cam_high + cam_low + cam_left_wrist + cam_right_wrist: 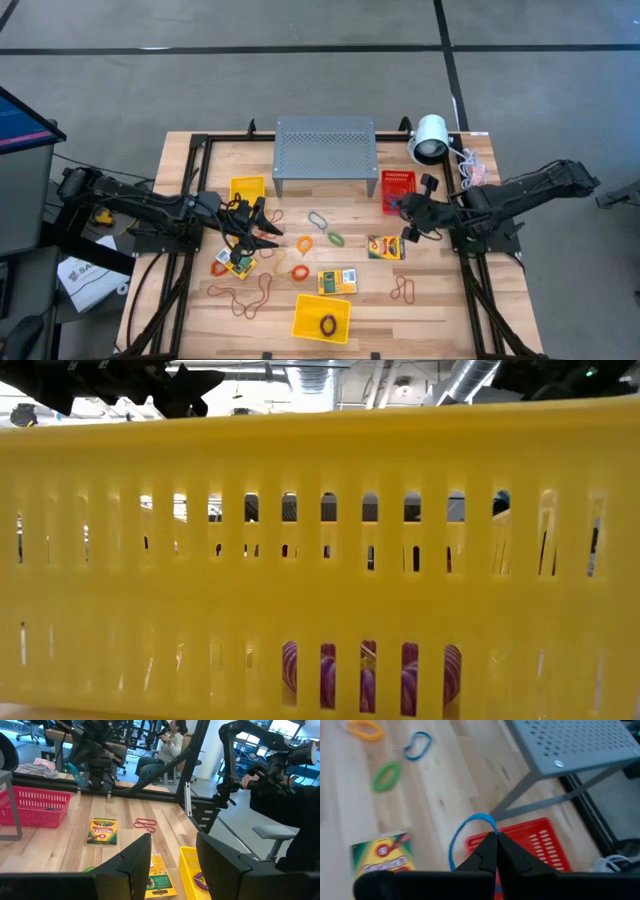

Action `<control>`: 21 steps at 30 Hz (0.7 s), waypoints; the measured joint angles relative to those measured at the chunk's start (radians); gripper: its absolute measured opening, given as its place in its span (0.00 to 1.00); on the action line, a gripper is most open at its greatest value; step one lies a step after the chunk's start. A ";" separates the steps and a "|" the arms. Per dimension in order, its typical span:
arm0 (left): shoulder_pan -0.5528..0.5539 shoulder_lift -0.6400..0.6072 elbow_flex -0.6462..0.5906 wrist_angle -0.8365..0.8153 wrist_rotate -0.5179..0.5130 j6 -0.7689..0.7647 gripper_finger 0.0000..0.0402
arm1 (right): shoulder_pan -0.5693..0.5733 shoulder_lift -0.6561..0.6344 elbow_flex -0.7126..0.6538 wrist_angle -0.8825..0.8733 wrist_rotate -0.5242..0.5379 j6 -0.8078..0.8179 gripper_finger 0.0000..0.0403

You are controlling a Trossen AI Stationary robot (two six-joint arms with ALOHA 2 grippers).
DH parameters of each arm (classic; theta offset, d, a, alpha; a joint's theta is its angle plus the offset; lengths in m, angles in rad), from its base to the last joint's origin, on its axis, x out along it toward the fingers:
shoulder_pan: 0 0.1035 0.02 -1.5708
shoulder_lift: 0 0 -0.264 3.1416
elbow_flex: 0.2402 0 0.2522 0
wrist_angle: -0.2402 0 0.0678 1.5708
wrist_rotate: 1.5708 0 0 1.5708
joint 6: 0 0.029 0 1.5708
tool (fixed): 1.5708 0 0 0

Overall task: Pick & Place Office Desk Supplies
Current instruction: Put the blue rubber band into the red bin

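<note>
My right gripper [496, 836] pinches a blue rubber band [465, 832] above the red basket [540, 845]; other bands [335, 239] and crayon boxes [386, 247] lie scattered flat

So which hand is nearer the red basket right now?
Right. The right hand is at the red basket, pinching a blue rubber band over it; the left hand is far across the table.
</note>
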 joint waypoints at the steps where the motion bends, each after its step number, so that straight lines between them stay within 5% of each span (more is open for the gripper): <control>1: 0.000 0.000 0.000 0.000 0.000 0.000 0.39 | -0.019 0.001 0.000 0.002 0.001 0.000 0.00; 21: 0.000 0.000 0.000 -0.009 0.000 0.000 0.39 | -0.344 0.201 0.000 0.049 -0.105 -0.132 0.00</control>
